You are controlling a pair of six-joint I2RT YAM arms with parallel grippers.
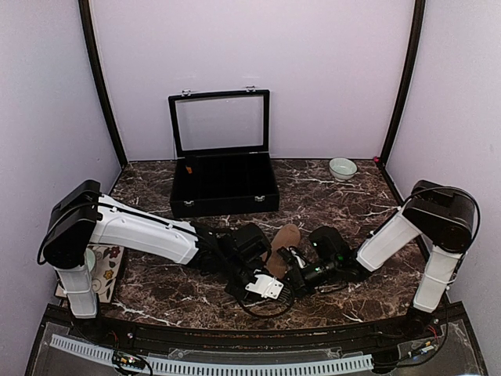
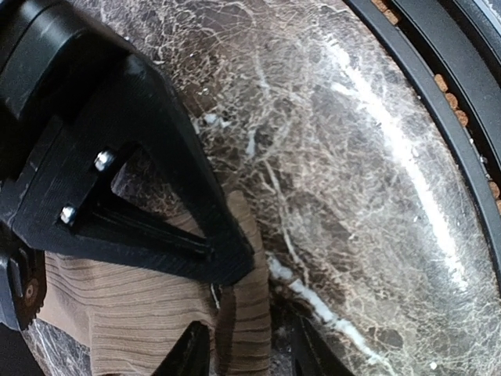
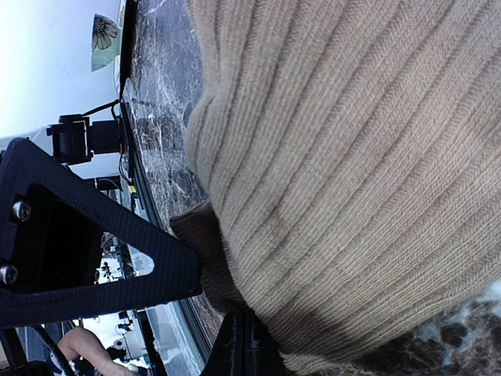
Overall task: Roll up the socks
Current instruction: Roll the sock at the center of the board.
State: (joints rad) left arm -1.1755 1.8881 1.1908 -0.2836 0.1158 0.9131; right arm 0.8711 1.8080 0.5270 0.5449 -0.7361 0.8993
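Note:
A tan ribbed sock pair [image 1: 286, 237] lies on the marble table between my two grippers, its near end gathered up. My left gripper [image 1: 262, 276] is at its near left end. In the left wrist view the gripper [image 2: 239, 288] is open, its fingertips apart on either side of the sock's [image 2: 125, 313] folded edge. My right gripper [image 1: 297, 272] is at the near right. In the right wrist view the gripper [image 3: 223, 305] is shut on the dark brown cuff, with the sock's [image 3: 352, 157] tan body bulging above it.
A black case [image 1: 223, 196] with its glass lid up stands behind the sock. A small pale bowl [image 1: 342, 168] sits at the back right. A floral cloth [image 1: 106, 262] lies at the left edge. The table's black front rail [image 2: 438, 102] runs close by.

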